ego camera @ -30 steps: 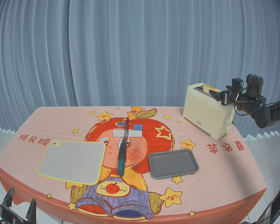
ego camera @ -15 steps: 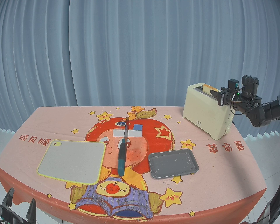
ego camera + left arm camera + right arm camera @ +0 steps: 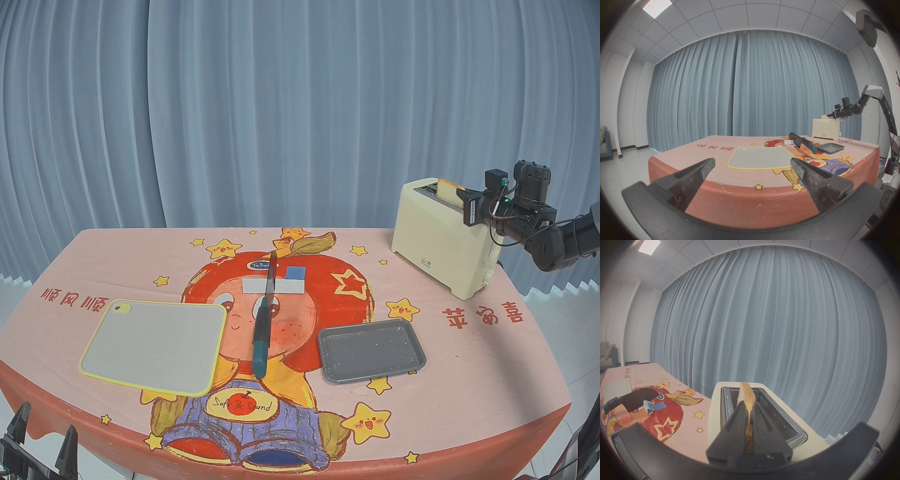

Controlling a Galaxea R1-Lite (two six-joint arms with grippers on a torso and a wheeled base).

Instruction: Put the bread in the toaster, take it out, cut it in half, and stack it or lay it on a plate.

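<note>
Bread (image 3: 747, 396), one toasted slice, stands upright in a slot of the toaster (image 3: 437, 240) at the table's far right. Nearest, the left gripper (image 3: 752, 162) hovers above table height just past the front edge, its jaws spread wide with nothing between them. On the cartoon tablecloth (image 3: 475, 375), a grey cutting board (image 3: 153, 345) with a yellow rim lies front left. A teal-handled knife (image 3: 262, 325) lies at centre, and a grey tray (image 3: 372, 350) sits just right of it. Farthest, above the cream toaster, the right gripper (image 3: 749, 407) is clamped on the slice, one finger flat against each face. The slice pokes partly out of the slot.
</note>
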